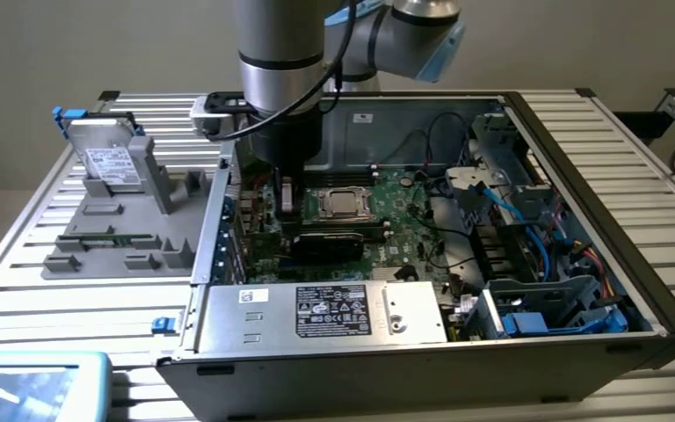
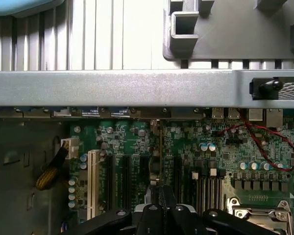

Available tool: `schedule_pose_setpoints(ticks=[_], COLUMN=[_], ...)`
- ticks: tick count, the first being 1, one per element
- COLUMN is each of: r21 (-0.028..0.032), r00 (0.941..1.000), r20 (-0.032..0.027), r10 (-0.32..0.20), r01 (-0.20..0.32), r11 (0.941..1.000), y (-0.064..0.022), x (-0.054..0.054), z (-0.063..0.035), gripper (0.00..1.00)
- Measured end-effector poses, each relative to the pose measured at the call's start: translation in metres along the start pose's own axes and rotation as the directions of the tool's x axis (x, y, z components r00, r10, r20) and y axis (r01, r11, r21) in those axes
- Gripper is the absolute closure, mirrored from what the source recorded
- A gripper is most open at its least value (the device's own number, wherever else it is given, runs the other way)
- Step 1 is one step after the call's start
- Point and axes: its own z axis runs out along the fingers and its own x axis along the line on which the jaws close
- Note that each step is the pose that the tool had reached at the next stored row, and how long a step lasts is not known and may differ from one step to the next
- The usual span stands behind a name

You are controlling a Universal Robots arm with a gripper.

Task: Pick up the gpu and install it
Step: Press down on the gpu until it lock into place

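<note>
My gripper (image 1: 289, 207) reaches down into the open computer case (image 1: 572, 149), over the green motherboard (image 1: 402, 211). It is shut on nothing, close to the gpu (image 1: 330, 242), whose black side faces the exterior camera just beside the CPU socket. In the wrist view the gpu (image 2: 159, 156) appears edge-on as a thin vertical strip beyond my dark fingers (image 2: 152, 213), standing in line with the black expansion slots (image 2: 123, 181). Its far end points at the case's rear wall (image 2: 137, 88). I cannot tell whether the card's lower edge touches a slot.
A grey parts holder (image 1: 120, 237) lies outside the case on the exterior view's left, with a silver hard drive (image 1: 109, 163) propped on it. The power supply (image 1: 326, 312) fills the near corner. The blue cables (image 1: 526, 211) and drive cage (image 1: 543, 308) crowd the exterior view's right.
</note>
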Motion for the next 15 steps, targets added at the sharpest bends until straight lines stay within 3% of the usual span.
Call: schedule_pose_setpoints(ticks=[5,7,9,15], r21=[-0.0002,0.0009,-0.0002,-0.0043], r00=[1.0000,1.0000,1.0000,1.0000], r20=[-0.0008,0.0017,-0.0001,0.0007], r10=[0.000,0.001,0.000,0.000], r01=[0.000,-0.001,0.000,0.000], r11=[1.0000,1.0000,1.0000,1.0000], y=[0.0002,0.0003,-0.0004,-0.0166], x=[0.000,0.000,0.001,0.005], z=[0.0053,-0.0008,-0.0105,-0.0134], gripper=[0.88,0.88,0.88,0.88])
